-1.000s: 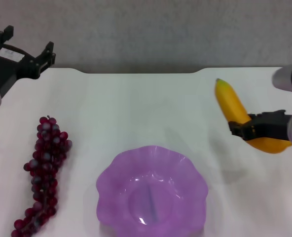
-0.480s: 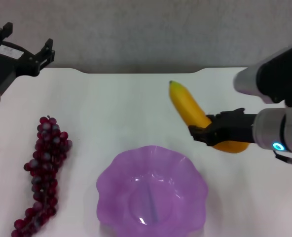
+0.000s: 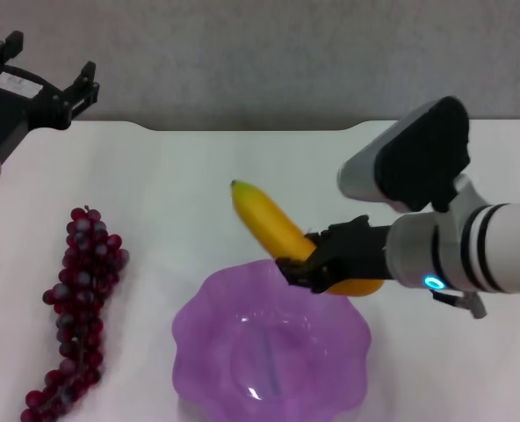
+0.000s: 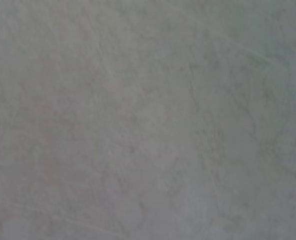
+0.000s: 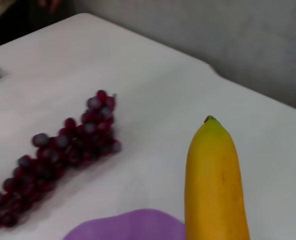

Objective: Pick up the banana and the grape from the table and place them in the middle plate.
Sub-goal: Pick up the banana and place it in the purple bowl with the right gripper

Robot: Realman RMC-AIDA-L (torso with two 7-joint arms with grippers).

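I have the right gripper point(image 3: 299, 264) clenched on the banana point(image 3: 273, 227) above the middle plate point(image 3: 198, 330) rim — grape point(image 3: 80, 303) untouched; left gripper point(image 3: 45, 83) parked, fingers spread.

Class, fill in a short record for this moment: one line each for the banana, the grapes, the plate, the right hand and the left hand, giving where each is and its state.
banana: held off the table, over the plate's far rim, green tip pointing away from the right arm
grapes: lying on the table, to the left of the plate, untouched
plate: purple, empty, at the near middle
right hand: shut on the banana, over the plate's rim
left hand: open, at the far left corner, holding nothing
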